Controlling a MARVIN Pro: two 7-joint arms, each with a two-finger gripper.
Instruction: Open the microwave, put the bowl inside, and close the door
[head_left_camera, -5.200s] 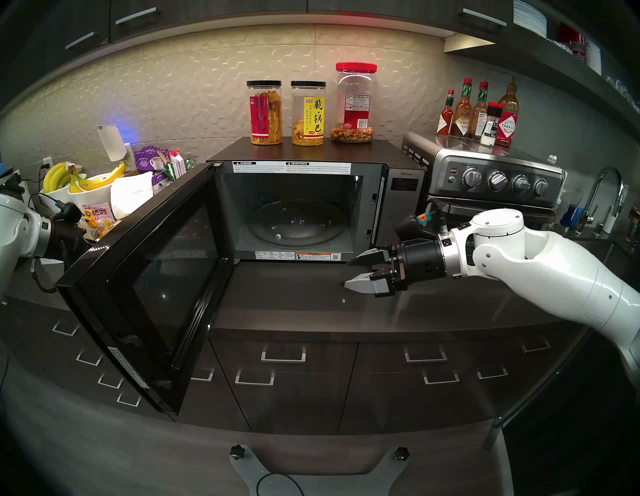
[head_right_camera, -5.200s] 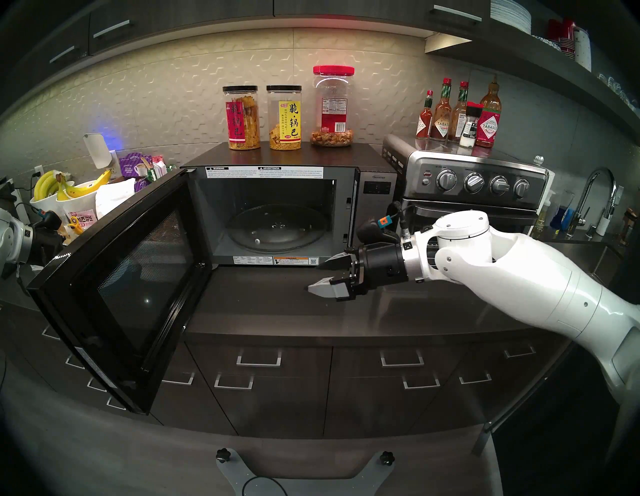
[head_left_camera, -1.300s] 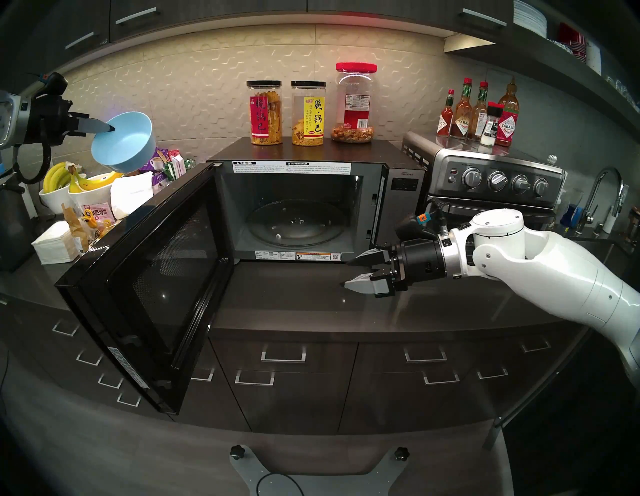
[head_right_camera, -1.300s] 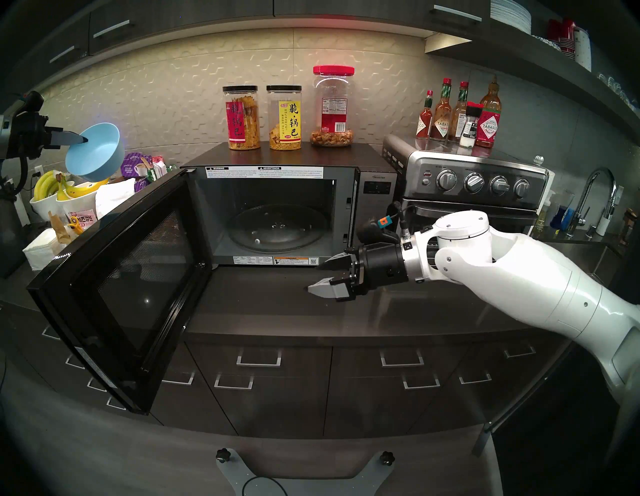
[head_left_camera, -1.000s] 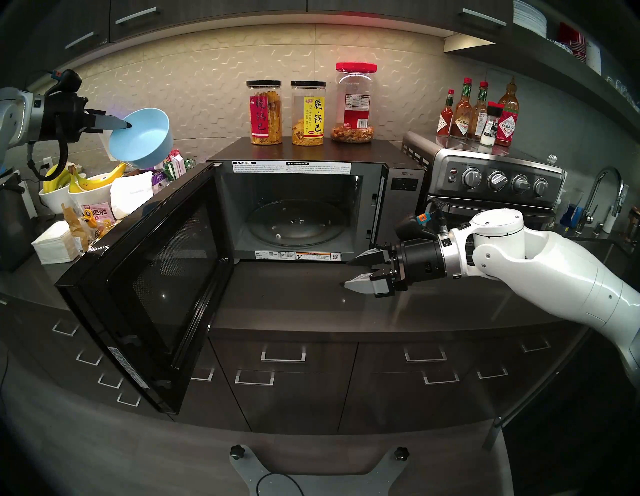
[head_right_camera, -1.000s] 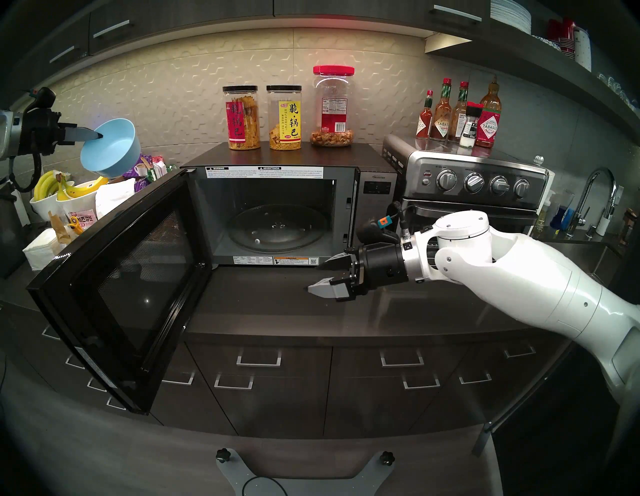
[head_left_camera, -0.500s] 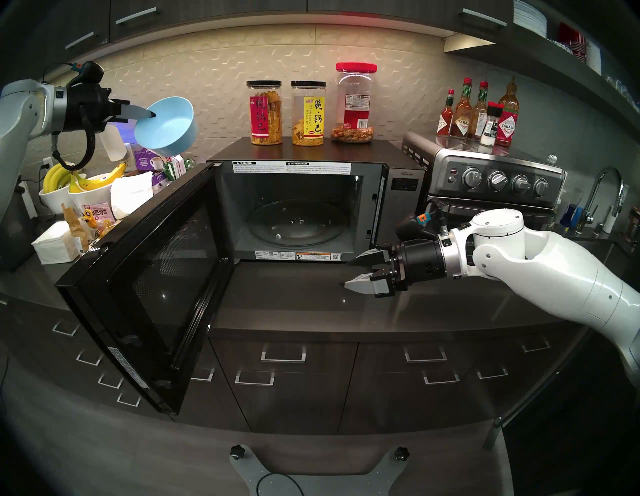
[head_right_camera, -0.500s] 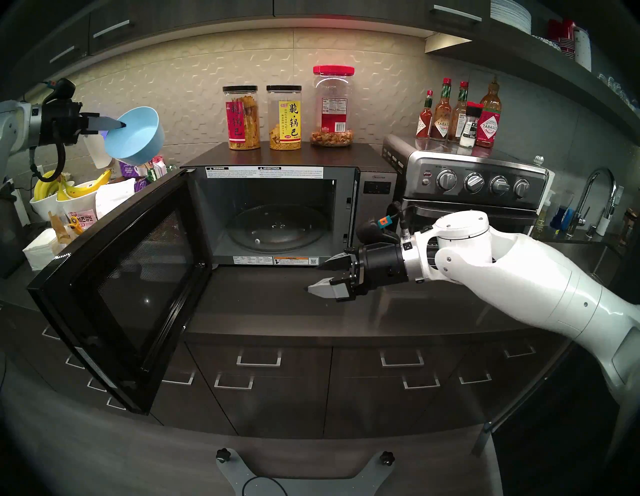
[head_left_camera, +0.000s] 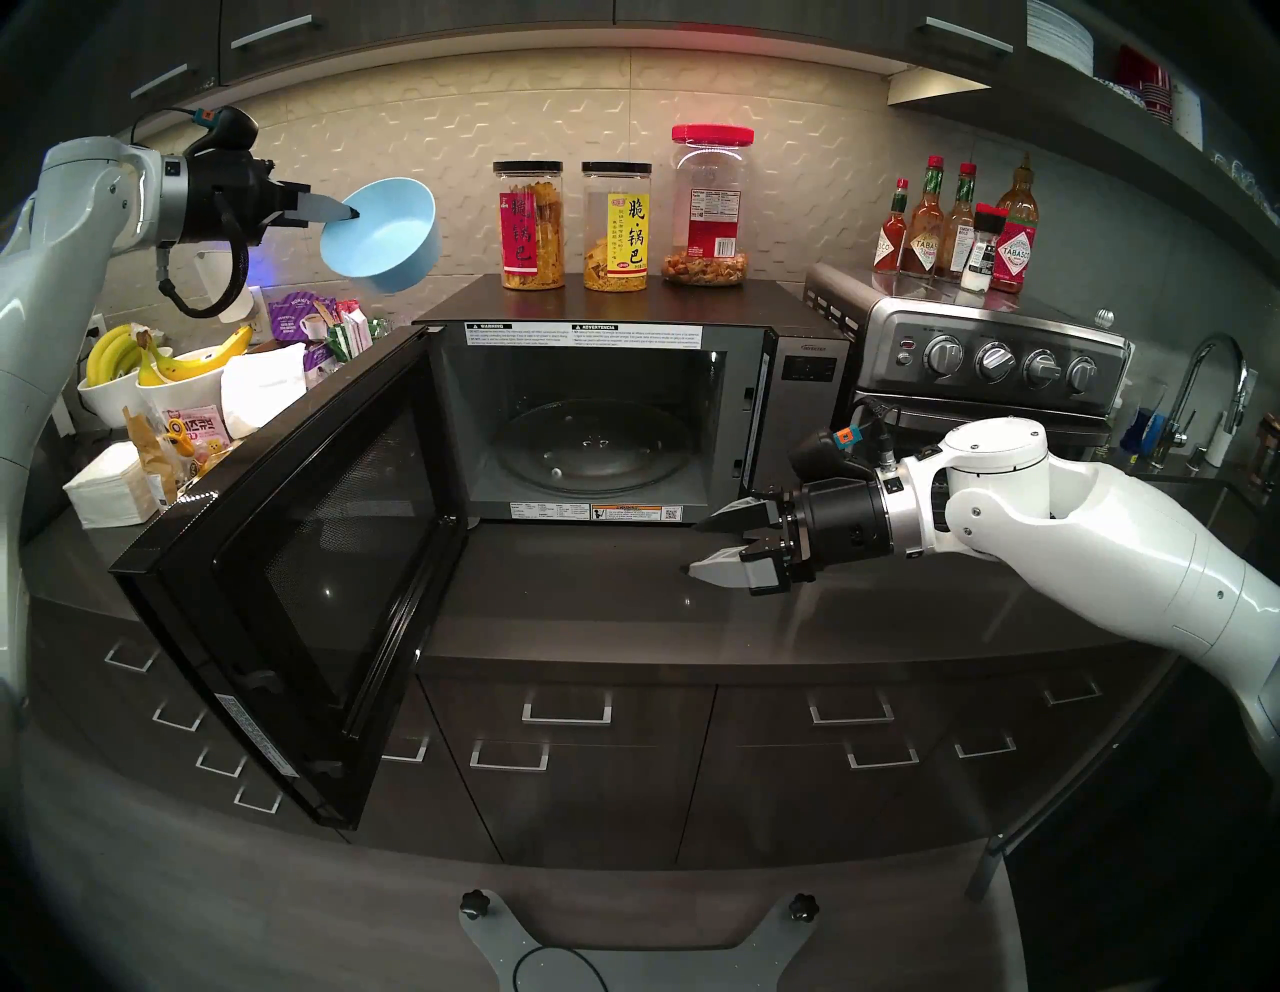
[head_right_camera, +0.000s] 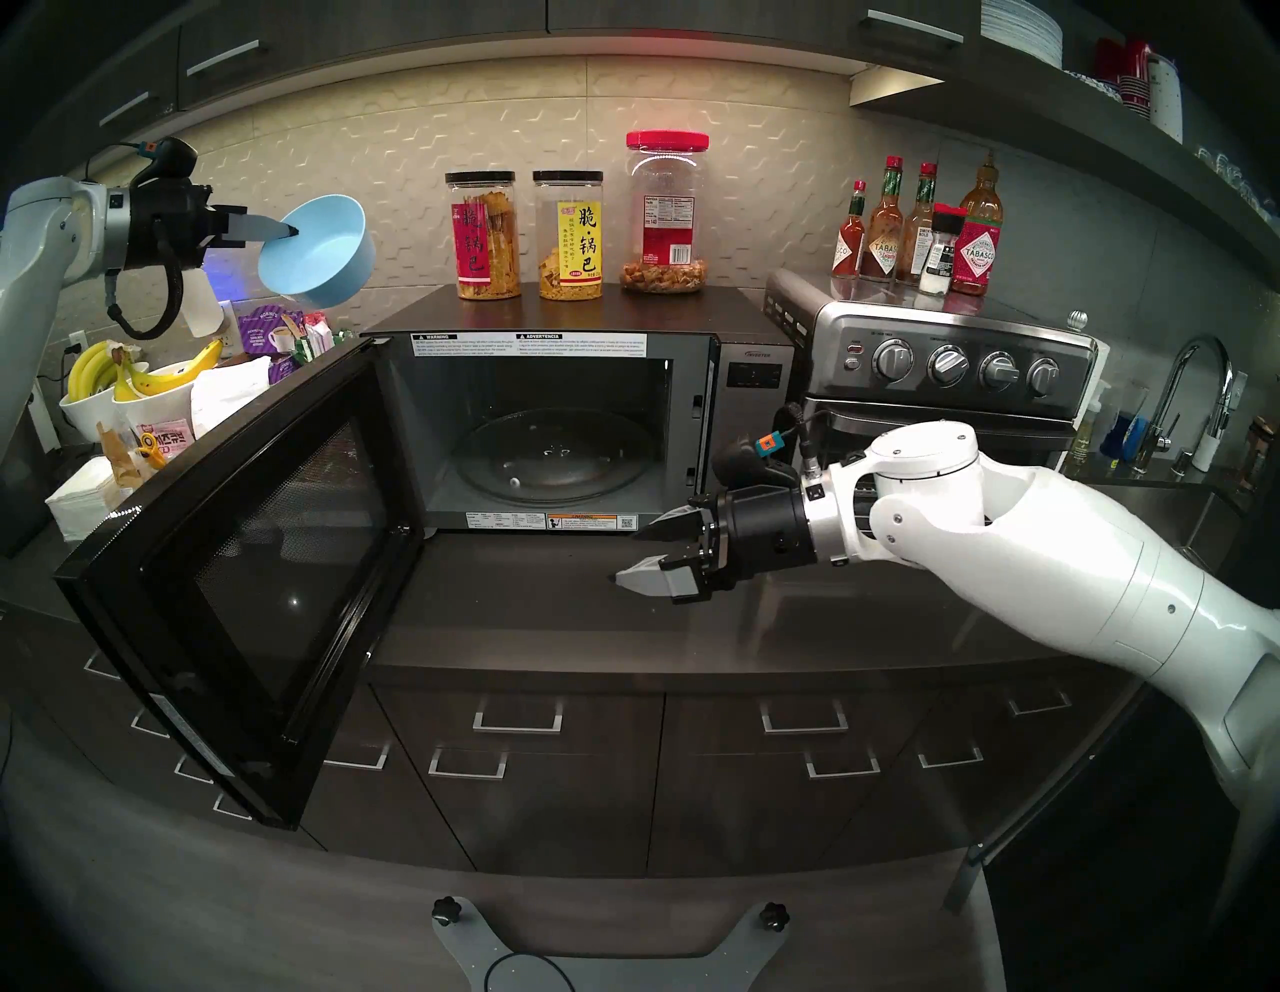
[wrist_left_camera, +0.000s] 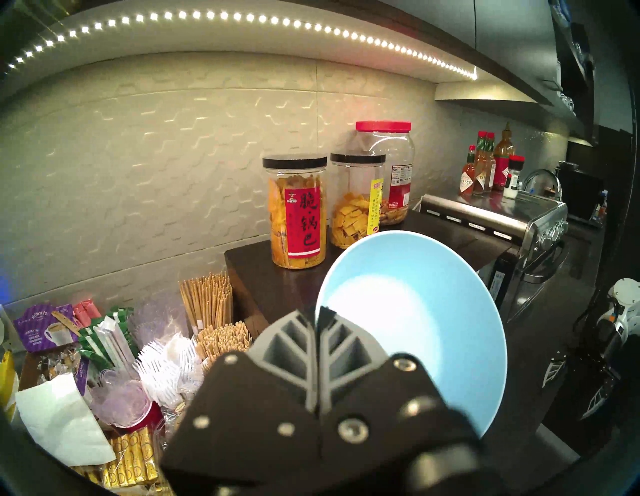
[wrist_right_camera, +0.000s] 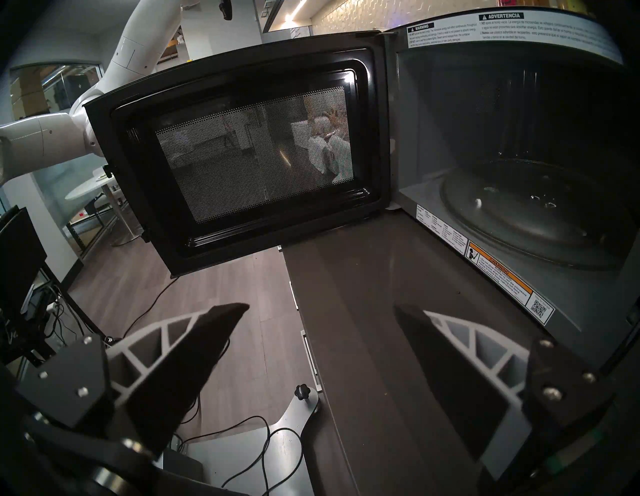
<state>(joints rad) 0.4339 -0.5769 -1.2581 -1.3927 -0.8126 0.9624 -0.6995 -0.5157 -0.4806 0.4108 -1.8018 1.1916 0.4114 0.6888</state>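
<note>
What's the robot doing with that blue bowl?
The left gripper is pinching the bowl by its rim, up in the air, left of the microwave. The door is wide open and nothing is on the glass plate inside. The right gripper waits open over the counter.

snack jars: three jars (head_left_camera: 616, 225) in a row against the tiled wall | toaster oven (head_left_camera: 983, 360): stainless, four knobs, hot-sauce bottles (head_left_camera: 959, 225) on top | bananas (head_left_camera: 163, 353): in white bowls at far left | napkin stack (head_left_camera: 111, 485): on the counter (head_left_camera: 623, 596) | faucet (head_left_camera: 1209, 388): far right
</note>
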